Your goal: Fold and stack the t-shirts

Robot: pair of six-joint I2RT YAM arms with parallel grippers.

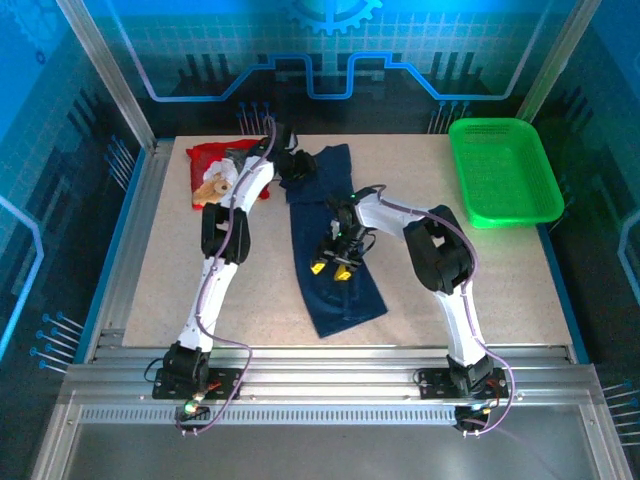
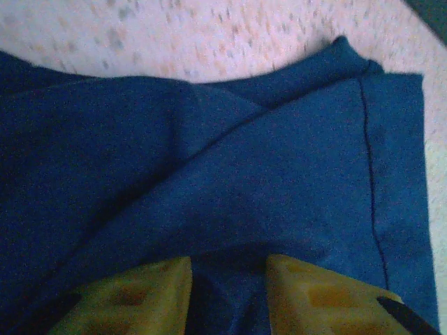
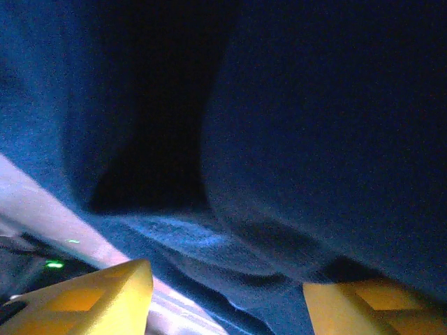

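Speckled beige tabletop sits inside a blue-lit enclosure, with both arms reaching out over it.

The left gripper has its yellow fingers partly apart, with the navy t-shirt running into the gap. I cannot tell whether the cloth is pinched or merely lies beneath. Just ahead of these fingers a flap crosses diagonally over the layer below. Off to their right, a stitched hem runs along the shirt's edge, and bare table lies beyond the cloth.

The right gripper stands partly open over the middle of the same shirt. In its wrist view a rounded swell of navy cloth rises between the fingers without being clamped by either, so it appears to hold nothing.

Outward from both grippers, the navy shirt stretches as a long narrow strip from the left gripper's end, past the right gripper, towards the arm bases. Its print is not visible. The red t-shirt lies beside the left gripper, on its left and partly under that arm, with the teddy bear facing up. A green basket sits well off to the right.

My reading is that the navy shirt is folded lengthwise but not yet folded across. I cannot tell how neatly the red one is folded. The two lie apart, so stacking is not yet done.
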